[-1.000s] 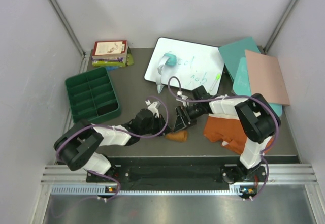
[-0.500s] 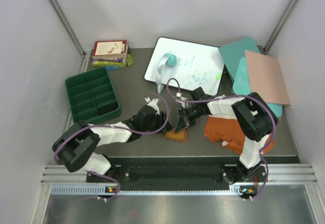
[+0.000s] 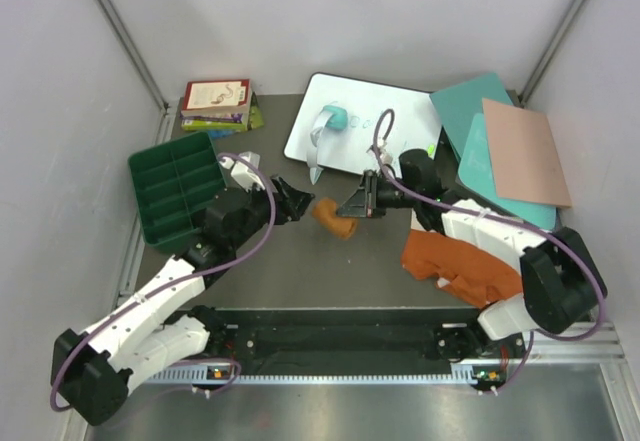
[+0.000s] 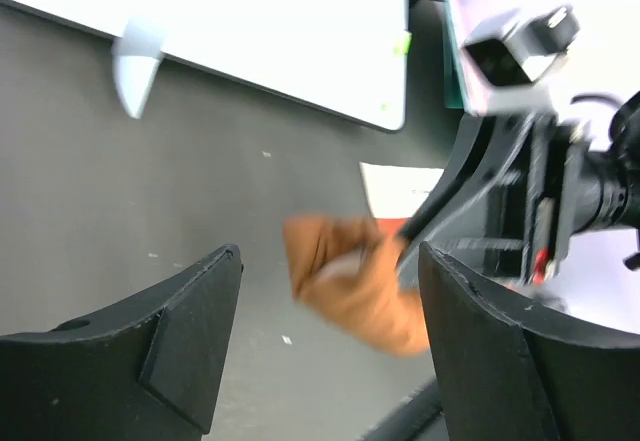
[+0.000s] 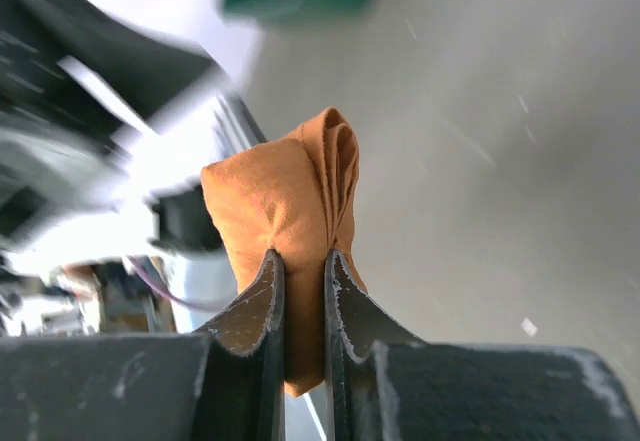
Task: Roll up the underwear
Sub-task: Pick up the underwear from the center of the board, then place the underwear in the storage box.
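My right gripper [image 3: 352, 207] is shut on the mustard-tan underwear [image 3: 335, 219], a tight roll held above the middle of the table. In the right wrist view the roll [image 5: 285, 196] is pinched between the fingers [image 5: 300, 257] and sticks out past them. My left gripper [image 3: 296, 202] stands open just left of the roll, not touching it. In the left wrist view the blurred roll [image 4: 350, 281] lies ahead of the wide-apart fingers [image 4: 330, 253]. The rust-orange underwear [image 3: 458, 263] lies spread flat under the right arm. No black underwear is in view.
A green compartment tray [image 3: 178, 189] stands at the left, behind the left arm. A whiteboard [image 3: 385, 126] with a teal eraser lies at the back centre, books [image 3: 215, 104] at the back left, and teal and pink boards [image 3: 505, 141] at the back right.
The left gripper opened and drew back left toward the tray. The right gripper shut on the tan roll and carried it up and away from the near edge.
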